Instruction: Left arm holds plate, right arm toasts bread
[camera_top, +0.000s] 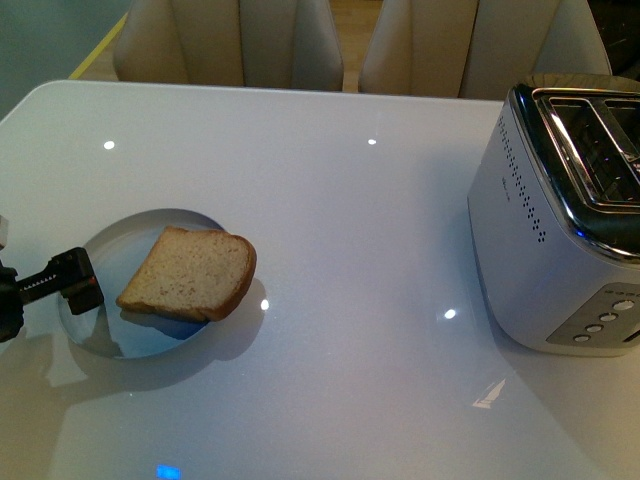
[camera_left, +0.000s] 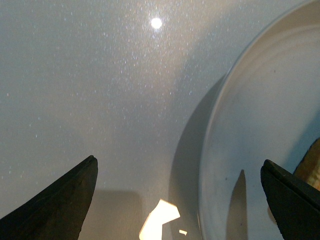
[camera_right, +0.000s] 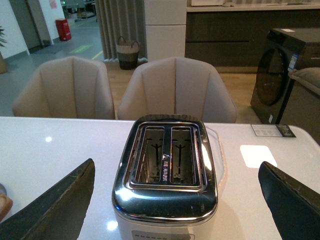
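Note:
The bread (camera_top: 190, 272), a tan-brown slice with a darker crust, lies on the pale blue-grey plate (camera_top: 115, 250) at the table's left. My left gripper (camera_top: 85, 283) is open at the plate's left rim. In the left wrist view the gripper (camera_left: 180, 200) straddles the rim: one finger is over the plate (camera_left: 260, 130), the other over the table. A sliver of bread (camera_left: 312, 160) shows beside one finger. My right gripper (camera_right: 175, 200) is open and empty, above and in front of the toaster (camera_right: 167, 170). It is out of the front view.
The silver two-slot toaster (camera_top: 565, 210) stands at the table's right, both slots empty. The table (camera_top: 350, 200) is glossy white. Two beige chairs (camera_top: 230, 40) stand behind its far edge.

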